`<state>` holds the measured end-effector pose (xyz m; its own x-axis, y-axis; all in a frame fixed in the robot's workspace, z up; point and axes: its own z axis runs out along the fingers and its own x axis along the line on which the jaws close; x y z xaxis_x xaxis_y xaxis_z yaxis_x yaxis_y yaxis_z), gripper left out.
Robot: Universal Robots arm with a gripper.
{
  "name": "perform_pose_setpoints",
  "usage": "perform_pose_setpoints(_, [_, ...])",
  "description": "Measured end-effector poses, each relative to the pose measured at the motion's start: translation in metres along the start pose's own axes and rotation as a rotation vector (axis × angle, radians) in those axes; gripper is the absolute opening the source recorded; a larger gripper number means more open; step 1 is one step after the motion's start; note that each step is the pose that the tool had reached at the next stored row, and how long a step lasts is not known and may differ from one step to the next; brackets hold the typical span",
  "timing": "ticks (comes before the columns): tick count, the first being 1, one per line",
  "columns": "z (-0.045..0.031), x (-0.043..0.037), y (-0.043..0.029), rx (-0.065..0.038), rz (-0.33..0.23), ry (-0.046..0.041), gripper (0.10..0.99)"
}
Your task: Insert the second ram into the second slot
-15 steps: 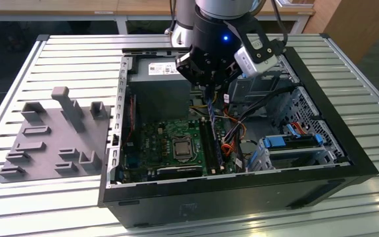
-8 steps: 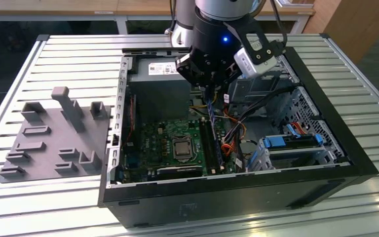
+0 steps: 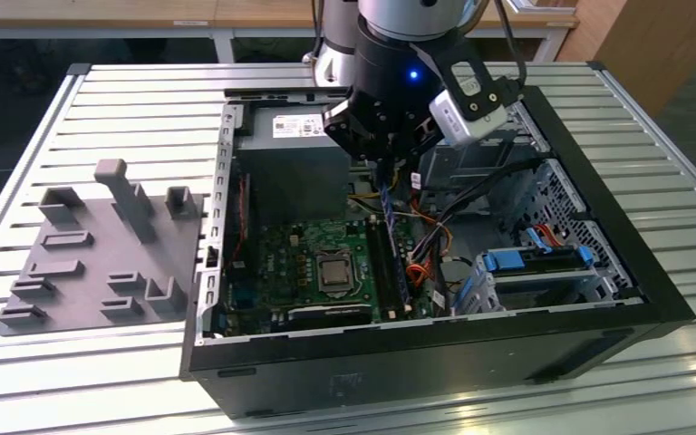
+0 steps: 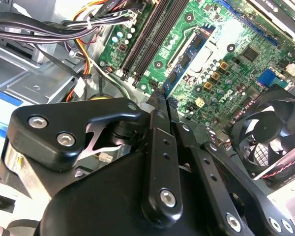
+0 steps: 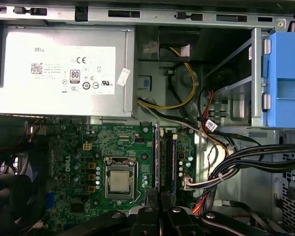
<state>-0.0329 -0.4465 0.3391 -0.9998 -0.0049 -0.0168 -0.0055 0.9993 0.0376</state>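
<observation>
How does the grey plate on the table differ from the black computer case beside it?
The grey plate is low and flat with upright blocks; the black computer case is an open box. The plate is one colour; the case holds a green board and coloured cables. Both rest on the slatted table.

A slatted metal desk (image 3: 142,100) carries two things: an open black computer case (image 3: 445,367) toward the exterior view's right and, just beside it on the left, a grey fixture plate (image 3: 88,272) with upright blocks.
</observation>
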Motion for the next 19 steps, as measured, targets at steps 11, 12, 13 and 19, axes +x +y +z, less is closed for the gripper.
perform_pose_setpoints(11, [0.0027,0.0001,-0.0001,0.0,0.0,0.0,0.137])
perform_pose_setpoints(12, [0.0029,0.0001,-0.0001,0.0,0.0,0.0,0.137])
perform_pose_setpoints(13, [0.0032,0.0001,-0.0002,0.0,0.0,0.0,0.137])
perform_pose_setpoints(19, [0.0045,0.0001,-0.0002,0.0,0.0,0.0,0.137])
